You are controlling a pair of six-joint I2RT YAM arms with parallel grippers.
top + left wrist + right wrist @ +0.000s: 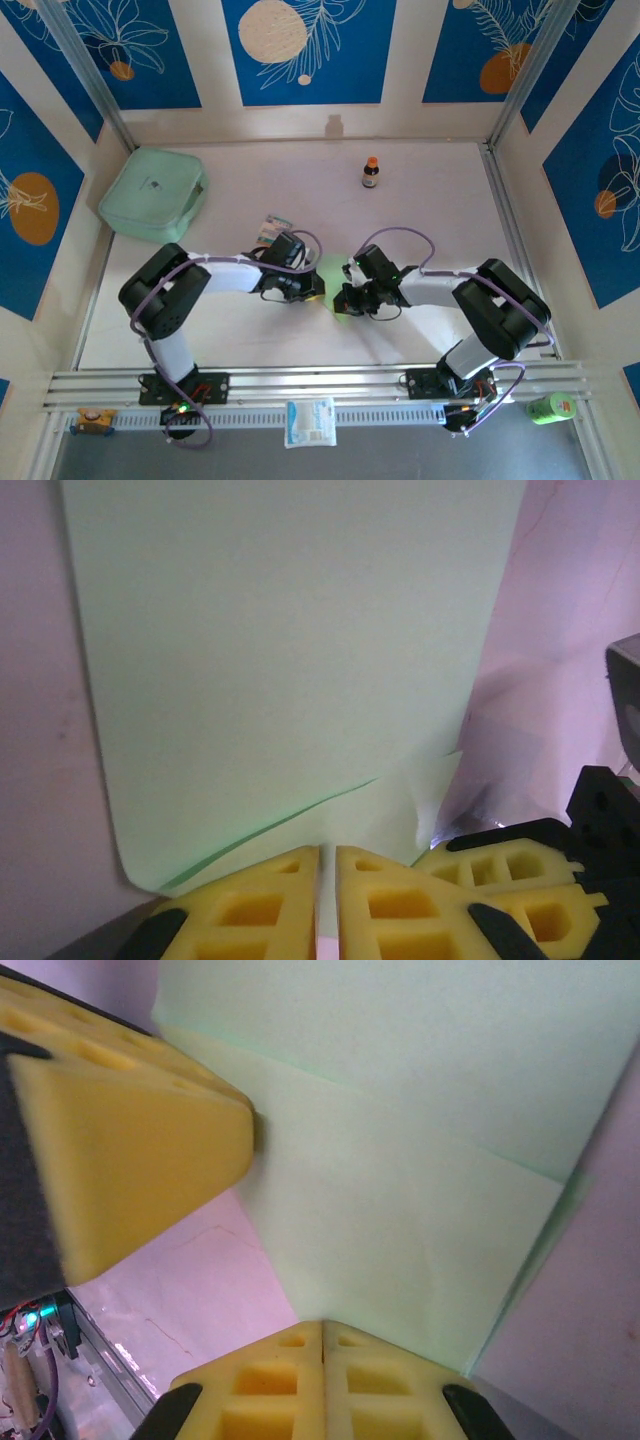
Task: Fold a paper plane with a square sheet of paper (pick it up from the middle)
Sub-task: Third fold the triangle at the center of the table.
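The square sheet of paper is pale lime green and partly folded, with one layer lying over another. It sits between my two grippers at the middle of the table. My left gripper has its yellow fingers almost together, and the paper's edge runs into the thin slit between them. My right gripper is shut, with the paper meeting its closed tips. One left finger touches the paper's left edge in the right wrist view. No paper plane shape is visible.
A mint-green box lies at the back left and a striped packet just behind my left gripper. A small orange-capped bottle stands at the back. On the front rail side lie a white packet and a green can.
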